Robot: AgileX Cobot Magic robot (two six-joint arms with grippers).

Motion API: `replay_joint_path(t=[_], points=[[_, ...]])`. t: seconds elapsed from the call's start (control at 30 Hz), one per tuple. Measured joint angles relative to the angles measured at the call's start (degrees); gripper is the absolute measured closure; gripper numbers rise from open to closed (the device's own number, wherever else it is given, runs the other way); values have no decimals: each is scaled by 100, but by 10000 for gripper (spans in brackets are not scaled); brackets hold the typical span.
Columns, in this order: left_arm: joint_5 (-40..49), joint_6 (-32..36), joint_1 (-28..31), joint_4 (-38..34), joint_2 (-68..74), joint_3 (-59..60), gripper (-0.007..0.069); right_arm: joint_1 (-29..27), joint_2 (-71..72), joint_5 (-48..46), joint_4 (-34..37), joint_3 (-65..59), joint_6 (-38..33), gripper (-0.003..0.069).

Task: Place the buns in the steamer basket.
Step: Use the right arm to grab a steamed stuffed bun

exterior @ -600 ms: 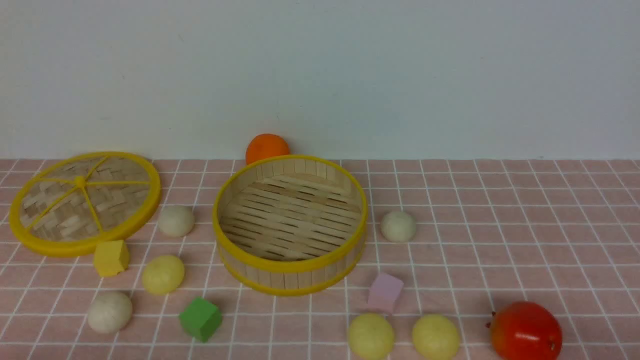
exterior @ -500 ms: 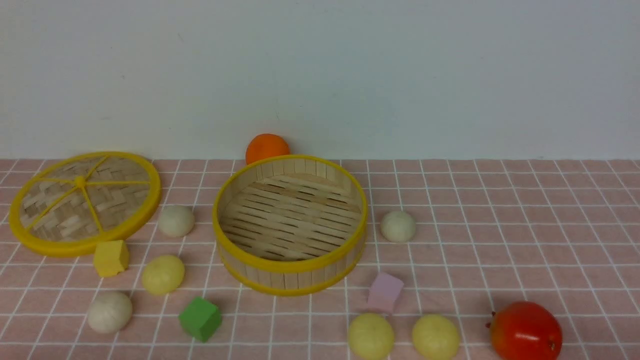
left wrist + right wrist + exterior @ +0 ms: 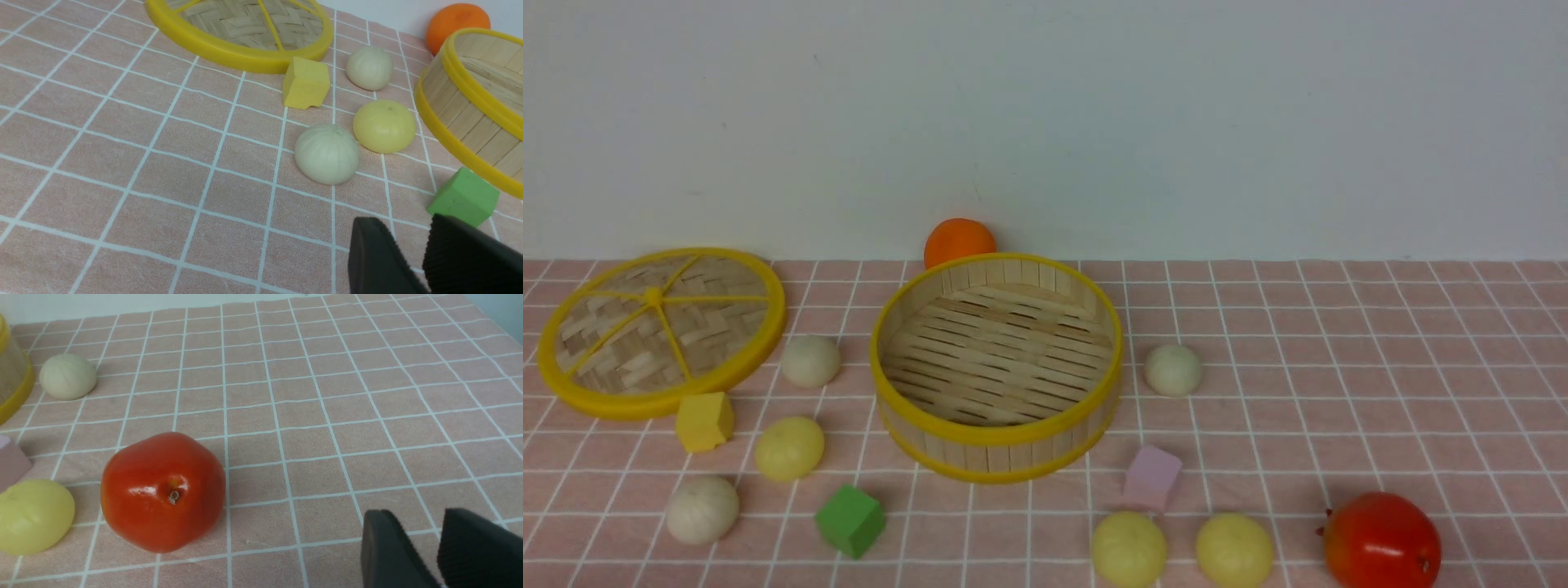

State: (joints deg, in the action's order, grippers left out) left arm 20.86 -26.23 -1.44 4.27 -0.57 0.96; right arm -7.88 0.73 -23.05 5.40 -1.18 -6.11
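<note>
The steamer basket [image 3: 996, 437] stands empty at mid-table. Three off-white buns [image 3: 810, 361] [image 3: 1173, 369] [image 3: 702, 510] and three pale yellow buns [image 3: 788, 448] [image 3: 1128, 549] [image 3: 1234, 551] lie on the cloth around it. Neither arm shows in the front view. My left gripper [image 3: 404, 222] is open and empty, short of an off-white bun [image 3: 327, 154] and a yellow bun [image 3: 384, 126], well in front of the basket. My right gripper [image 3: 416, 516] is open and empty over bare cloth, away from a yellow bun [image 3: 34, 514] and an off-white bun [image 3: 67, 376].
The woven lid [image 3: 658, 331] lies at far left. An orange fruit [image 3: 959, 241] sits behind the basket, a red fruit [image 3: 1380, 539] at front right. Yellow [image 3: 704, 420], green [image 3: 849, 520] and pink [image 3: 1152, 478] blocks lie among the buns. The green block [image 3: 463, 196] is just ahead of my left fingers.
</note>
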Motion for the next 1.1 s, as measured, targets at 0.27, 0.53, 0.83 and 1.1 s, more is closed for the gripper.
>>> replay_joint_path(t=[0.27,0.53,0.83,1.1], points=[[0,0,0,0,0,0,384,0,0,0,0,0,0,417],[0,0,0,0,0,0,384,0,0,0,0,0,0,417],[0,0,0,0,0,0,384,0,0,576,341,-39,0,417],[0,0,0,0,0,0,384,0,0,2029,2002,-39,463,417]])
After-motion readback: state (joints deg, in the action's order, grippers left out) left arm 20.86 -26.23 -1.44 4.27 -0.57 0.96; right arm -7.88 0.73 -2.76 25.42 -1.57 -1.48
